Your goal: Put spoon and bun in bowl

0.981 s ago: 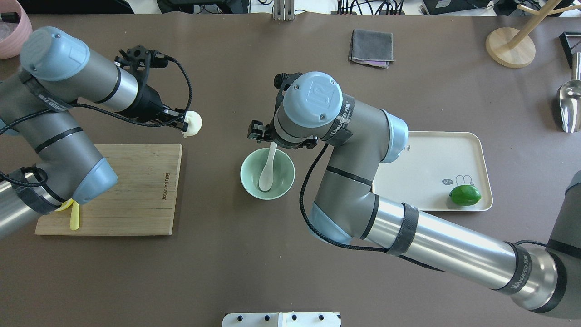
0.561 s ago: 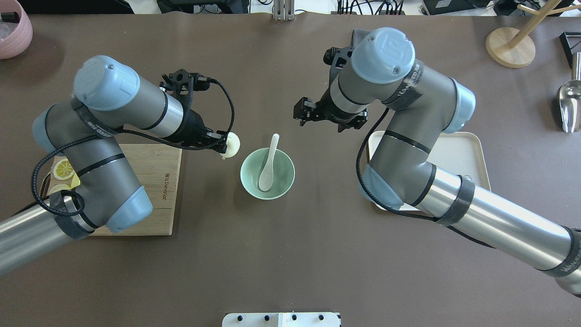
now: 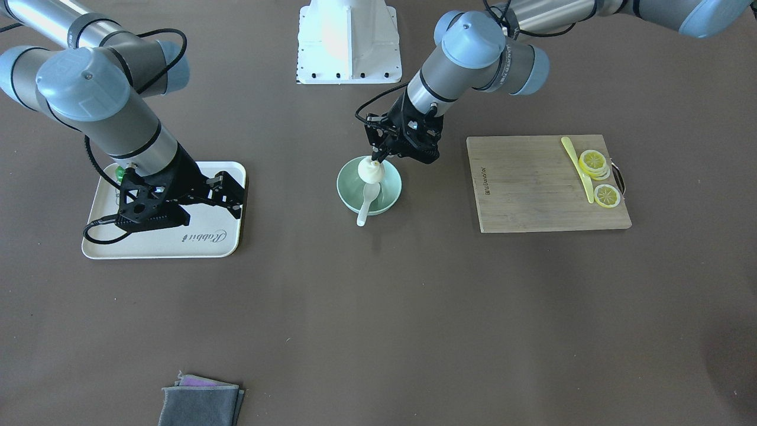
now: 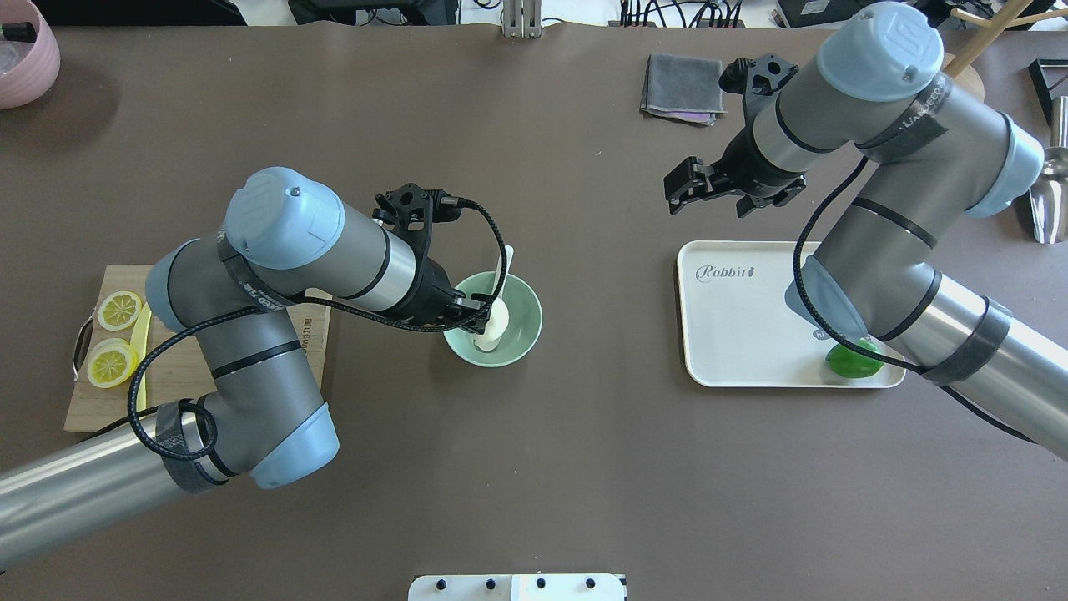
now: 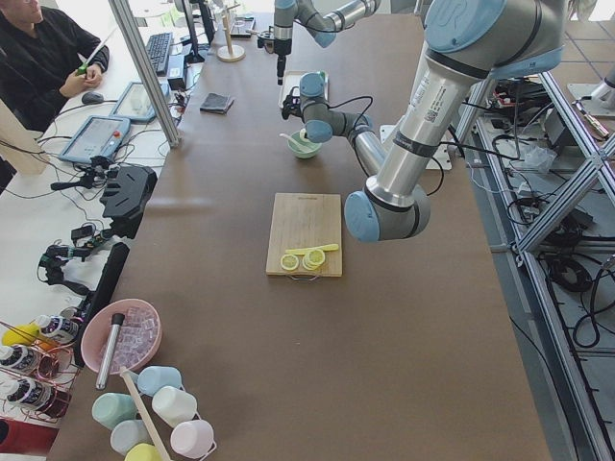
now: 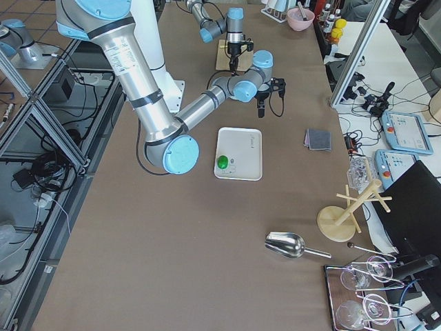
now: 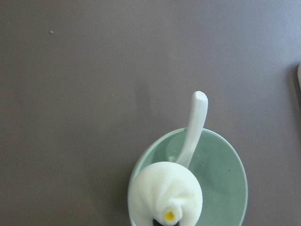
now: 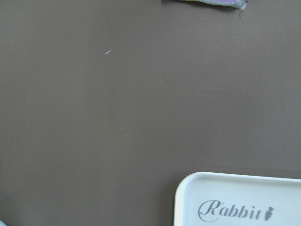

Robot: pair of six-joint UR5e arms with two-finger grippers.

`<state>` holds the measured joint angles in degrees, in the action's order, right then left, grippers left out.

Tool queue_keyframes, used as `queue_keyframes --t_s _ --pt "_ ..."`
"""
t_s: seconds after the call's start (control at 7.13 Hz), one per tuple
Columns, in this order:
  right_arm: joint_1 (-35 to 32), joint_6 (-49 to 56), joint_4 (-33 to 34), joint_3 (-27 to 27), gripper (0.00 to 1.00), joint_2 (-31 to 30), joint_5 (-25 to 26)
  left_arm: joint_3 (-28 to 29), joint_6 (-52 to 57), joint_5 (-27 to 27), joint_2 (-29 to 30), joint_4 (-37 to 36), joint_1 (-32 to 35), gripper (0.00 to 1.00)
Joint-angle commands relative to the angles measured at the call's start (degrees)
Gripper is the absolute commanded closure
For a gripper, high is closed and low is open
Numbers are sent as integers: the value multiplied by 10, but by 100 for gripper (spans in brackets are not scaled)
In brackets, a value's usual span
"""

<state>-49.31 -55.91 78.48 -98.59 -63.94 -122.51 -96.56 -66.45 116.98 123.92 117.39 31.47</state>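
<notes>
Bun (image 3: 370, 171) clenched in left hand (image 3: 376, 160), low over bowl (image 3: 340, 184); spoon (image 3: 362, 213) already inside. Right hand (image 3: 235, 190) spread, empty. Placing step; next: lower, release clear of spoon.

My left arm (image 4: 75, 484) shows brushed metal tubing and matt blue-grey caps over a matt brown table (image 3: 378, 325). The spoon (image 7: 195, 125) is glossy white, ceramic-looking. The bun (image 7: 164, 193) is matt and pleated, and the bowl (image 7: 225, 174) is smooth with a faint sheen. On my left lies a grained wooden board (image 3: 532, 189). On my right is a smooth, cream, plastic-looking tray (image 4: 743, 325), with folded grey cloth (image 4: 682, 83) beyond.
</notes>
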Motion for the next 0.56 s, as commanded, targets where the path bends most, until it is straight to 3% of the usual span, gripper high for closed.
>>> queue_keyframes --t_s 0.0,0.28,0.42 --pt "-32 43 2 -21 0 -48 -21 1 -6 -17 8 -1 -6 2" --pt "-72 117 -6 -34 0 -89 -55 -3 -3 -15 4 -2 4 2" --pt "-101 217 -8 -60 0 -153 -68 -17 2 -11 -17 -13 42 2"
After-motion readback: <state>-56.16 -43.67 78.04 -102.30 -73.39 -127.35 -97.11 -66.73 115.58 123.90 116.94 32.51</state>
